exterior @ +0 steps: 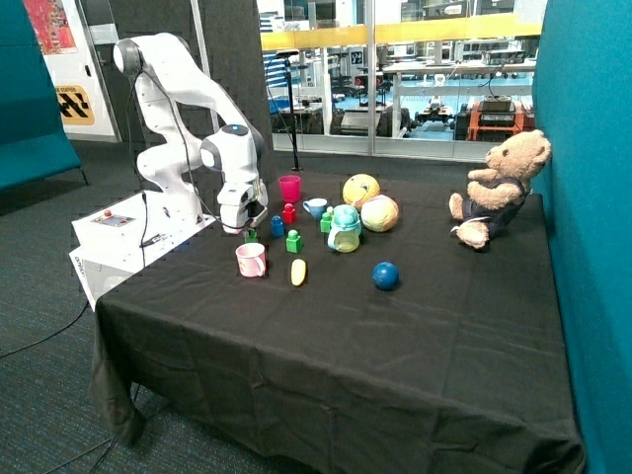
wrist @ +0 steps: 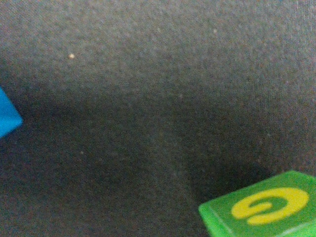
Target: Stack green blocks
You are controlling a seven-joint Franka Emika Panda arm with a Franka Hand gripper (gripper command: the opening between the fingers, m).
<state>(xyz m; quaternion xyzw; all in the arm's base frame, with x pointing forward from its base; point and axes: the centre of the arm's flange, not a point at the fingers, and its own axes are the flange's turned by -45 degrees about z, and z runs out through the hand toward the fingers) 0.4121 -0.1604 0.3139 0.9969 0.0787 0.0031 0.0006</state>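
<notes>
Wrist view: gripper (exterior: 244,229) low, at a green block (wrist: 261,210) near the blue brick (wrist: 7,118), finger state unclear. Block sits off-centre; whether the gripper already holds it is unclear too.

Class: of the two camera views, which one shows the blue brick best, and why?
The outside view: the blue brick appears whole there, standing on the black table between a green block and the pincer. The wrist view catches only one blue corner at the picture's edge.
</notes>
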